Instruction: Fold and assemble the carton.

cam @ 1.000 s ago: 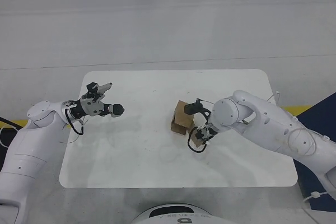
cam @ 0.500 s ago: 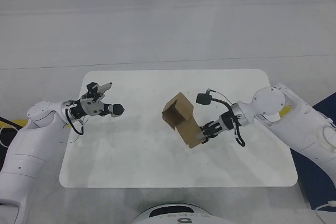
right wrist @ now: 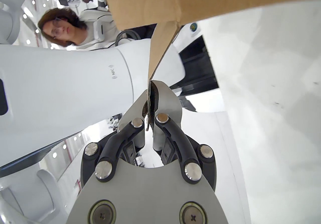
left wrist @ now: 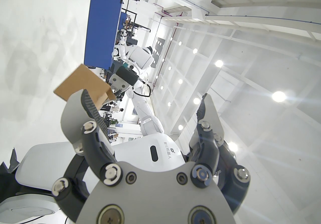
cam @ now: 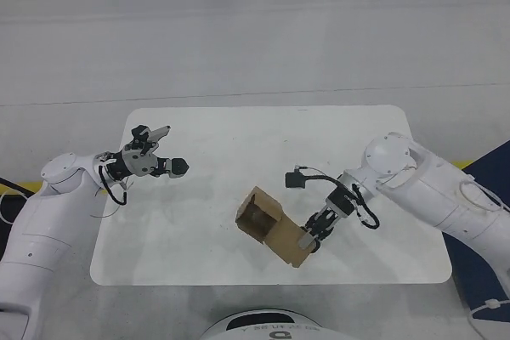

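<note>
Right now your right claw (right wrist: 150,95) pinches a flap of the carton (cam: 272,228) (near the counter's (cam: 195,246) front edge); your left claw (cam: 169,150) is spread.

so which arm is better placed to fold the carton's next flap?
Right, likely. The right gripper is shut on a flap of the carton, so it controls the piece. The left gripper is open and stands well apart from the carton, over the left part of the table.
</note>
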Motion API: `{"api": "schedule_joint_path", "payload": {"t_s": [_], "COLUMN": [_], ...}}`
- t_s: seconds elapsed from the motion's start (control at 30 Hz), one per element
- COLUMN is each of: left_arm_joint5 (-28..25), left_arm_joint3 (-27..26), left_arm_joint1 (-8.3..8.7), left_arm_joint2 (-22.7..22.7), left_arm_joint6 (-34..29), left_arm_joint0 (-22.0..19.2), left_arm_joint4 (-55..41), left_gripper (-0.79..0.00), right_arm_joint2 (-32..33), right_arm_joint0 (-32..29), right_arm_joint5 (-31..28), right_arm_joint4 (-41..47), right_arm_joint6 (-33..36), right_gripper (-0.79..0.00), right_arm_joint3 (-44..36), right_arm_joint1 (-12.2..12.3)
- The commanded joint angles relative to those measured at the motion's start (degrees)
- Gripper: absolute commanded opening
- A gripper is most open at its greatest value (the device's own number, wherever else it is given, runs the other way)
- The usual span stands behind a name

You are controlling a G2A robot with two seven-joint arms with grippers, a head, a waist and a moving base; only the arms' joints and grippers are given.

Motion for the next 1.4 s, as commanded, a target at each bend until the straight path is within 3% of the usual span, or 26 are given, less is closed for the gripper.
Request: {"api": "schedule_joint_path", "payload": {"t_s": [0.0, 0.1, 0.57, 0.6, 0.77, 0.8, 1.1, 1.13, 1.17, 1.2, 1.27, 1.37], "left_arm_joint5": [0.00, 0.00, 0.00, 0.00, 0.00, 0.00, 0.00, 0.00, 0.00, 0.00, 0.00, 0.00], "left_arm_joint3": [0.00, 0.00, 0.00, 0.00, 0.00, 0.00, 0.00, 0.00, 0.00, 0.00, 0.00, 0.00], "left_arm_joint1": [0.00, 0.00, 0.00, 0.00, 0.00, 0.00, 0.00, 0.00, 0.00, 0.00, 0.00, 0.00], "left_arm_joint2": [0.00, 0.00, 0.00, 0.00, 0.00, 0.00, 0.00, 0.00, 0.00, 0.00, 0.00, 0.00], "left_arm_joint6": [0.00, 0.00, 0.00, 0.00, 0.00, 0.00, 0.00, 0.00, 0.00, 0.00, 0.00, 0.00], "left_arm_joint0": [0.00, 0.00, 0.00, 0.00, 0.00, 0.00, 0.00, 0.00, 0.00, 0.00, 0.00, 0.00], "left_arm_joint4": [0.00, 0.00, 0.00, 0.00, 0.00, 0.00, 0.00, 0.00, 0.00, 0.00, 0.00, 0.00], "left_gripper": [0.000, 0.000, 0.000, 0.000, 0.000, 0.000, 0.000, 0.000, 0.000, 0.000, 0.000, 0.000], "right_arm_joint2": [-6.50, -9.79, -9.79, -9.79, -9.79, -9.79, -9.79, -9.79, -9.79, -9.79, -9.76, -8.78], "right_arm_joint0": [4.52, 6.39, 6.39, 6.39, 6.39, 6.39, 6.39, 6.39, 6.39, 6.14, 5.26, 4.77], "right_arm_joint5": [2.75, 6.75, 6.75, 6.75, 6.75, 6.75, 6.75, 6.75, 6.75, 6.87, 8.99, 9.48], "right_arm_joint4": [6.25, 11.63, 11.63, 11.63, 11.63, 11.63, 11.63, 11.63, 11.63, 11.62, 9.16, 9.32], "right_arm_joint6": [-0.02, -0.02, -0.02, -0.02, -0.02, -0.02, -0.02, -0.02, -0.02, -0.78, -4.51, -4.84], "right_gripper": [-0.785, -0.785, -0.785, -0.711, -0.733, -0.785, -0.785, -0.702, -0.299, -0.003, 0.000, 0.000], "right_arm_joint3": [2.34, 4.30, 4.30, 4.30, 4.30, 4.30, 4.30, 4.30, 4.30, 4.47, 4.00, 4.45], "right_arm_joint1": [-0.38, -1.28, -1.28, -1.28, -1.28, -1.28, -1.28, -1.28, -1.28, -1.30, -1.55, -1.99]}}
